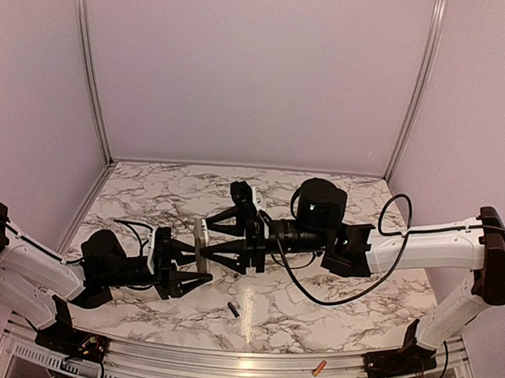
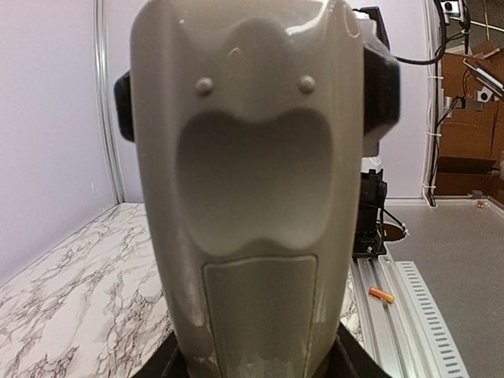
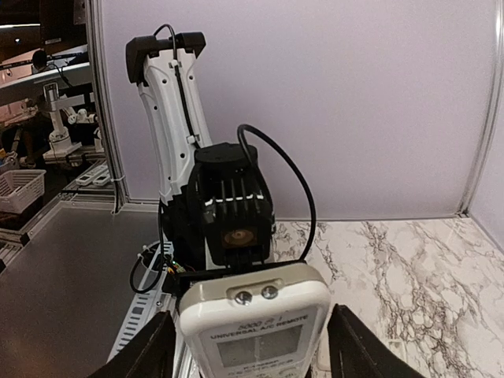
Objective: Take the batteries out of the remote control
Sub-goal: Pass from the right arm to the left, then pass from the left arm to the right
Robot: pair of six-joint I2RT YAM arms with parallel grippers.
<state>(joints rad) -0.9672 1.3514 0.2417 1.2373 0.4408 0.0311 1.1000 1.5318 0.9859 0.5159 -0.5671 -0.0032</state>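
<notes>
Remote (image 1: 201, 239) between both jaws, 1 dark battery (image 1: 233, 309) on marble table (image 1: 150, 201)

Remote control (image 2: 252, 197), lower end beyond both wrist views' bottom edge

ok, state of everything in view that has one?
remote: standing on end between both end effectors, back panel looks in place.
right end effector: opening around remote.
left end effector: fingers at the remote's sides, grip unclear.
dark battery: out, lying loose on the table.
orange battery: out, lying on the metal edge strip.
</notes>
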